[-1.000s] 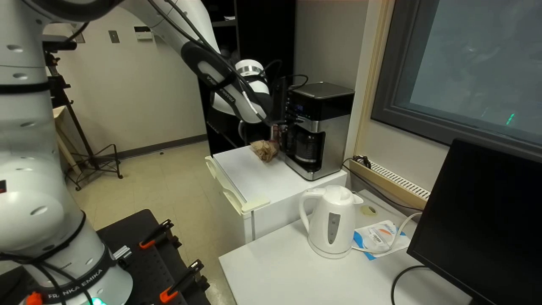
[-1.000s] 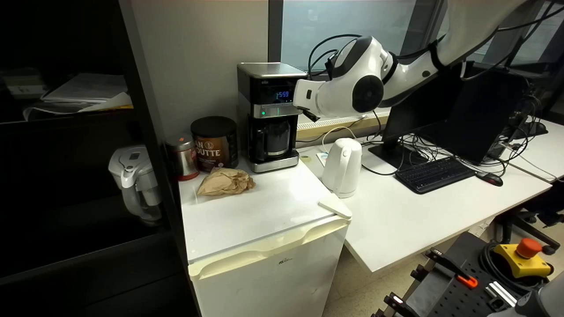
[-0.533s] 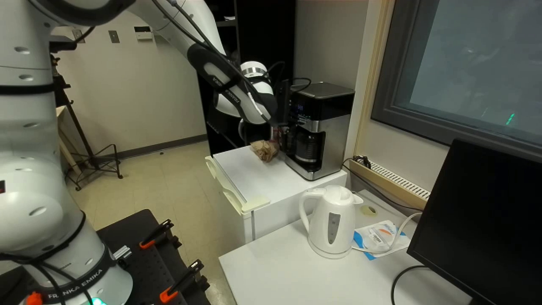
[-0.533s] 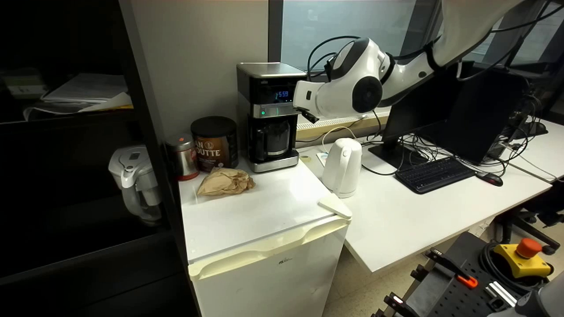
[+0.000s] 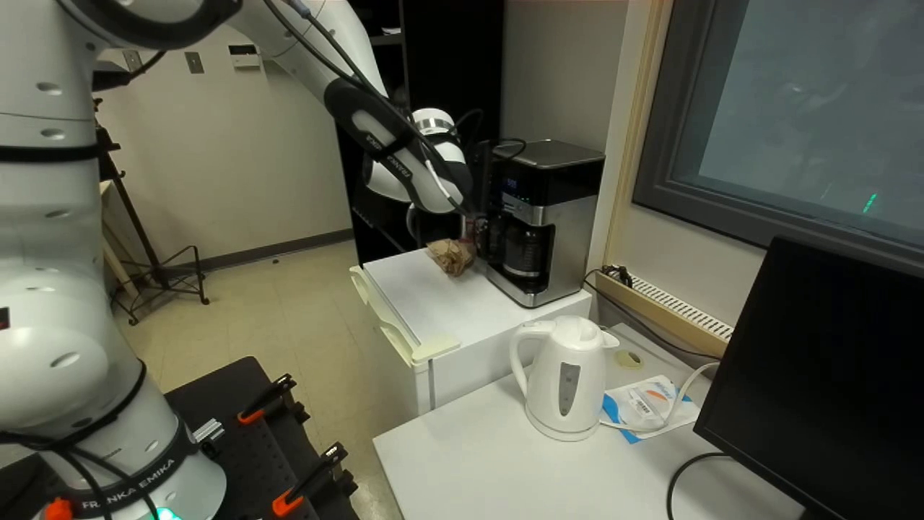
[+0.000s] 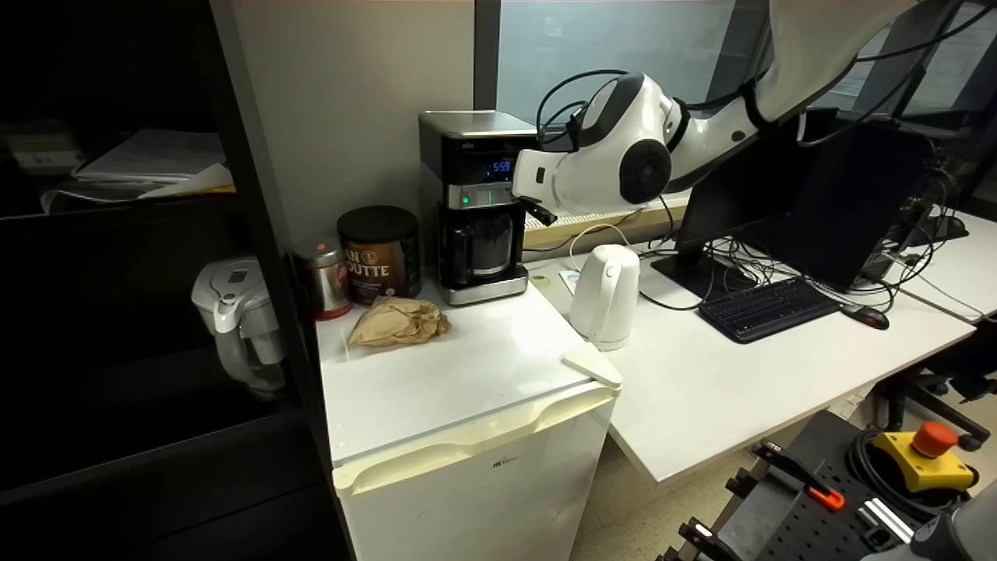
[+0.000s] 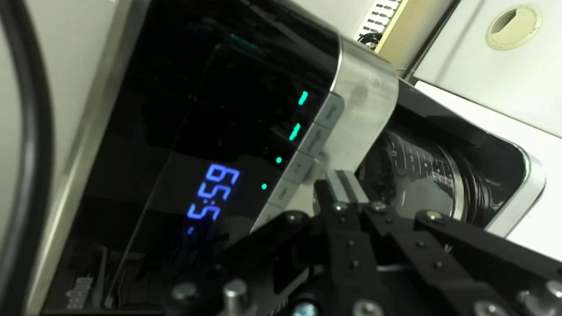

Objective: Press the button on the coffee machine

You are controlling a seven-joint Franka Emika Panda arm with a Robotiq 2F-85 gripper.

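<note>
Pincer (image 7: 346, 184) near edge of coffee machine (image 7: 246, 127) buttons (image 7: 298, 167)

Exterior views angled down, sharing coffee machine (image 6: 480, 196), wrist view close, slanted

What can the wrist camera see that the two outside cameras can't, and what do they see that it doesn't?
Only the wrist view: numbers you can read on the coffee pot, dark lettering on the silver buttons (too blurry to read), and the tool close enough to tell it is shut.

Only the exterior views, both of them: the white kettle, the crumpled paper bag and a black monitor.

Shared: the coffee machine, its lit blue clock, the coffee pot, and the round ring in the desk.
</note>
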